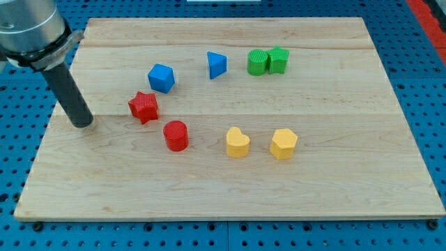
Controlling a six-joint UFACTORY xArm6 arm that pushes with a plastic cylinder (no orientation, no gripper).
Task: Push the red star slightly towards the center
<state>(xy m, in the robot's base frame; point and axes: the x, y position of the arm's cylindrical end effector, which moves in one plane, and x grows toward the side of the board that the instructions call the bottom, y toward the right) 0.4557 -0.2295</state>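
Observation:
The red star point(143, 107) lies on the wooden board point(334, 181), left of the middle. My tip point(82, 123) rests on the board to the star's left, a clear gap apart and slightly lower in the view. A red cylinder point(175, 135) sits just below and right of the star. A blue cube point(161, 77) sits just above and right of it.
A blue triangular block point(217, 65) lies near the view's top middle. Two green blocks point(258, 62) point(279, 59) touch each other at the top right of middle. A yellow heart point(237, 143) and a yellow hexagonal block point(283, 143) sit lower right of centre.

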